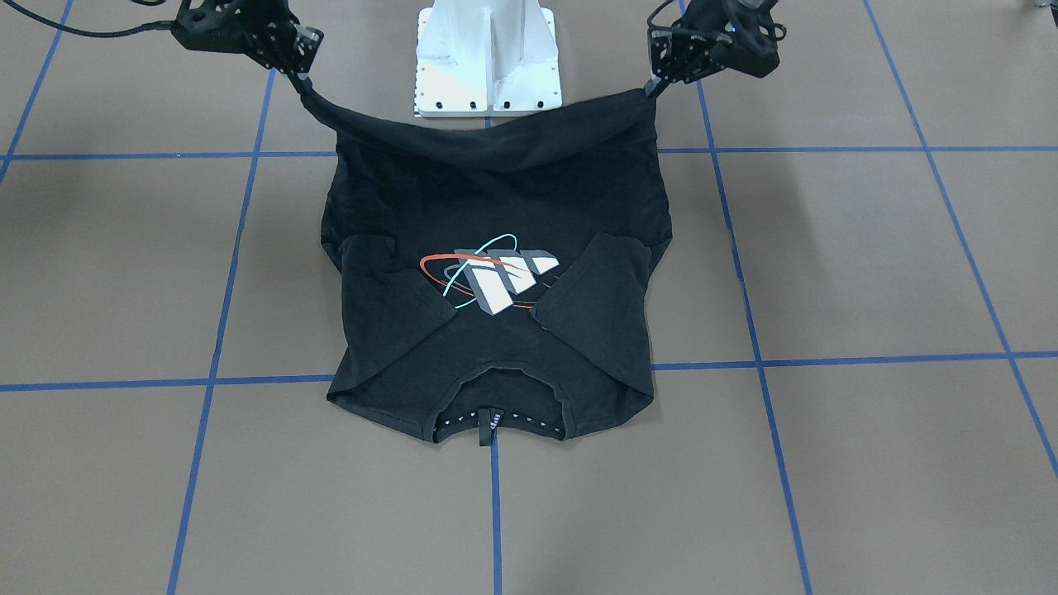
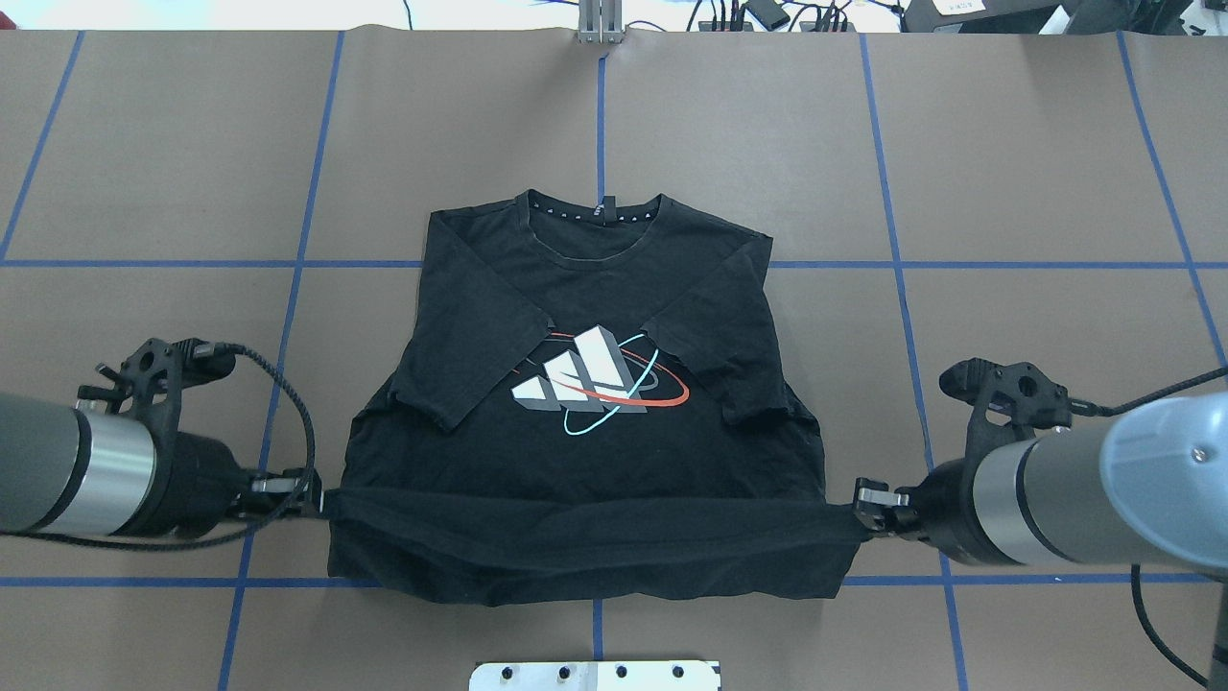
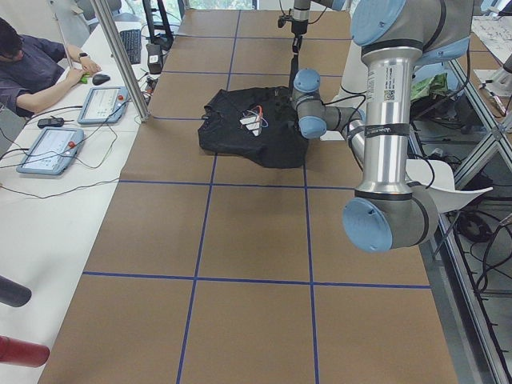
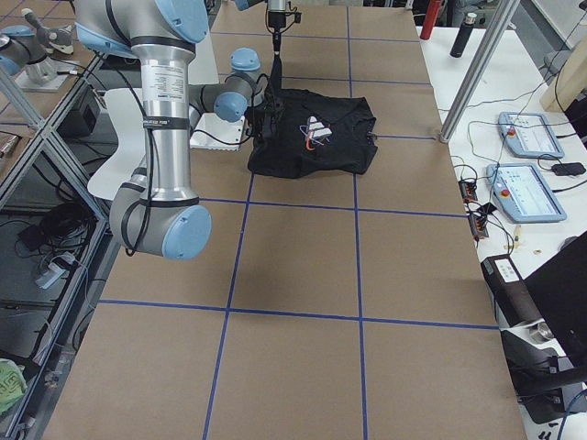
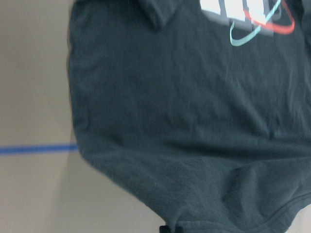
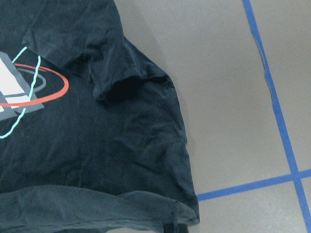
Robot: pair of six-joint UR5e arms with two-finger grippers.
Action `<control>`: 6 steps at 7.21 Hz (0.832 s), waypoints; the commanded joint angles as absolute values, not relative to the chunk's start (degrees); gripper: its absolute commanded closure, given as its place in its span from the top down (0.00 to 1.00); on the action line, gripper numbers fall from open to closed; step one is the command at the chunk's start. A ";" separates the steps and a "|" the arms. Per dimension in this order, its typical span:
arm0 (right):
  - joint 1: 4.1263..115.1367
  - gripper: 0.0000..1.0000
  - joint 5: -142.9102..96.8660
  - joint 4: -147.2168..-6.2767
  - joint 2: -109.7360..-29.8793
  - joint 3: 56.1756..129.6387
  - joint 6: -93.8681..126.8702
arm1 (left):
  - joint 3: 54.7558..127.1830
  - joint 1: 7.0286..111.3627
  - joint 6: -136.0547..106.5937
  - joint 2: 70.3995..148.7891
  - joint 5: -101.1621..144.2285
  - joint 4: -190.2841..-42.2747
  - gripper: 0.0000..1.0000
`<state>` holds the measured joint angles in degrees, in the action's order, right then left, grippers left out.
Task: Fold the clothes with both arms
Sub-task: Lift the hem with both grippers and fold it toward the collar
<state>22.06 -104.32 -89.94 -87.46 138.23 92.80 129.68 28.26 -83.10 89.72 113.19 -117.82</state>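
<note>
The black short-sleeved T-shirt [image 2: 460, 451] lies mid-bench on the brown paper-covered bench [image 2: 1007, 144], with its collar [image 2: 595, 213] at the far side. Its hem [image 2: 585, 523] is on the robot's side, just ahead of the white pedestal base [image 2: 595, 675]. Both sleeves [image 2: 470, 336] are folded inward onto the chest, flanking the chest graphic [image 2: 595, 379]. The left black two-finger end effector [image 2: 317, 499] clamps the hem's left corner and the right black two-finger end effector [image 2: 863, 509] clamps its right corner. The hem is strung between them, raised off the bench.

Brown paper-covered desk [image 2: 1007, 144], gridded with blue tape lines [image 2: 1055, 264]; white metal pedestal base [image 1: 488, 58] at its edge; seated dark-shirted operator [image 3: 36, 72] beside two light-blue tablet consoles [image 3: 50, 150].
</note>
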 commanded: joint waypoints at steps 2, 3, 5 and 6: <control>27.15 0.00 -104.59 -90.62 -85.61 136.67 90.71 | 126.40 37.06 -77.36 94.80 113.20 -113.85 0.00; 28.99 0.00 -104.59 -90.62 -83.87 134.76 89.40 | 124.04 38.57 -76.56 98.58 112.94 -110.86 0.00; 32.94 0.00 -104.68 -90.62 -76.76 126.17 87.73 | 117.28 42.17 -72.63 103.85 112.76 -110.66 0.00; 34.61 0.00 -104.76 -90.62 -74.90 123.43 86.58 | 112.98 43.23 -72.25 106.32 112.59 -110.74 0.00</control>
<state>32.43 -104.69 -90.61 -77.85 127.38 87.99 117.65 41.54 -73.65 103.15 112.74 -110.87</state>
